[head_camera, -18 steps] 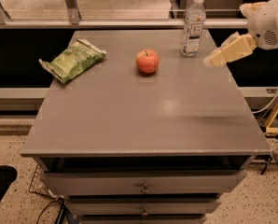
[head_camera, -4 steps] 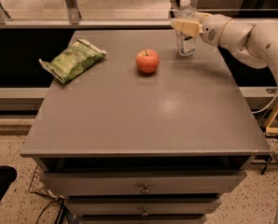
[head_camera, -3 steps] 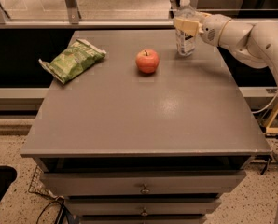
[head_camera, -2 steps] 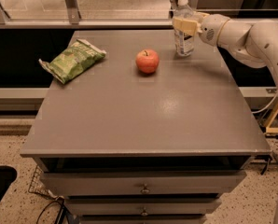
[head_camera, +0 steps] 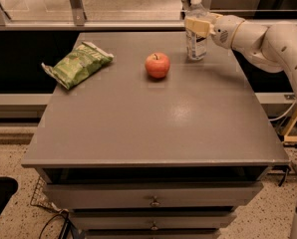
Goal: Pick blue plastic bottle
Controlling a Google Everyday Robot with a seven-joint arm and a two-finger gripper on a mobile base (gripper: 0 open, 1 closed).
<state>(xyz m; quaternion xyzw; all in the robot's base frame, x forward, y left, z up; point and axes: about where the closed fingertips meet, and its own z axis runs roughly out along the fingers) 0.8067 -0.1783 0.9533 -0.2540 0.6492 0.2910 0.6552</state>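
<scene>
The blue plastic bottle (head_camera: 196, 45), clear with a white cap and white label, stands upright at the far right of the grey table (head_camera: 153, 118). My gripper (head_camera: 197, 27) reaches in from the right on a white arm (head_camera: 268, 36). It is shut on the bottle's upper body, just below the cap. One cream finger (head_camera: 194, 26) lies across the bottle's front; the other is hidden behind it. The bottle's base rests on the tabletop.
A red apple (head_camera: 157, 65) sits to the left of the bottle. A green snack bag (head_camera: 77, 64) lies at the far left. Behind the table runs a metal rail (head_camera: 88, 26). Drawers (head_camera: 153, 201) are under the tabletop.
Six seconds ago the gripper was to the right of the bottle and apart from it; it has moved left onto the bottle. Over the last second nothing visibly moved.
</scene>
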